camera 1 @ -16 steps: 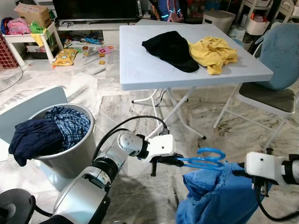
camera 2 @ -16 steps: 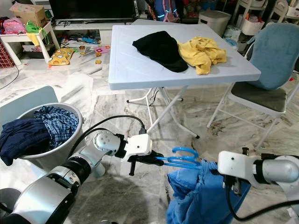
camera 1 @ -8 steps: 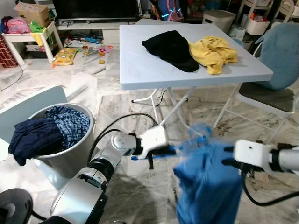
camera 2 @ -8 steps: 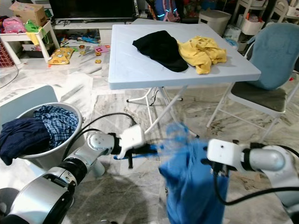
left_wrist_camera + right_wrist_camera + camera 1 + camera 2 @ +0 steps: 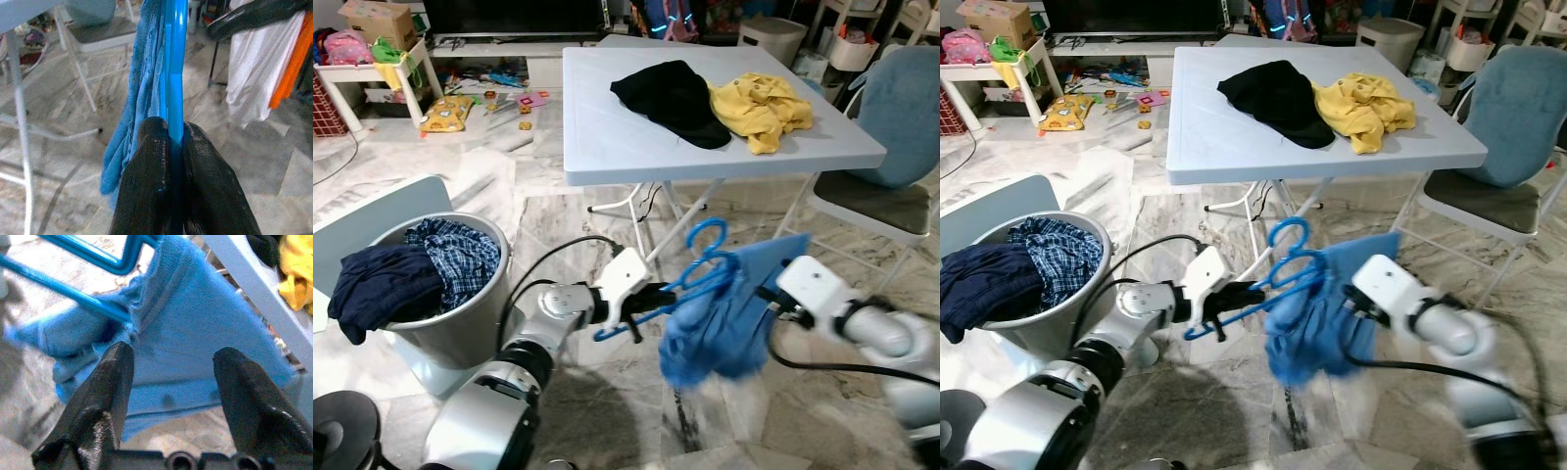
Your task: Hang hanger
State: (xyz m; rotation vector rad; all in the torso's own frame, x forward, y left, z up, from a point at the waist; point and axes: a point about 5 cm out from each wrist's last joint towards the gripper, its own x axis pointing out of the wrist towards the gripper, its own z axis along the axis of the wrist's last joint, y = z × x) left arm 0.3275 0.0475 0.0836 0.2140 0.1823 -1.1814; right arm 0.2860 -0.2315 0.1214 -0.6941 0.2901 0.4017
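The left gripper (image 5: 641, 297) is clamped tight on the lower bar of the bright blue plastic clothes hanger (image 5: 690, 274), its two black fingers (image 5: 151, 181) pressed flat against either side of the bar in the left wrist view, so that arm alone carries the hanger out in front of the robot, low over the marble floor (image 5: 568, 392) and just ahead of the pale blue folding counter (image 5: 607, 147). The hanger sits tilted, hook (image 5: 705, 235) upward and free, which looks deliberate: a bare hook is what has to catch a rail. A crumpled blue cloth garment (image 5: 724, 313) droops from the hanger's far end, bunched rather than spread, though that side is tilted up. The right gripper (image 5: 171, 382) stands with its fingers spread apart, close to the garment but closing on nothing, in a spot where it could steady or straighten the fabric. The black garment (image 5: 671, 103) and the crumpled yellow shirt (image 5: 759, 108) lie on the counter, and dark and checked clothes fill the grey round laundry bin (image 5: 460, 323) at the robot's left. The left wrist view shows white and orange cloth (image 5: 259, 63) hanging beyond the hanger, perhaps where the rail is, though I cannot tell
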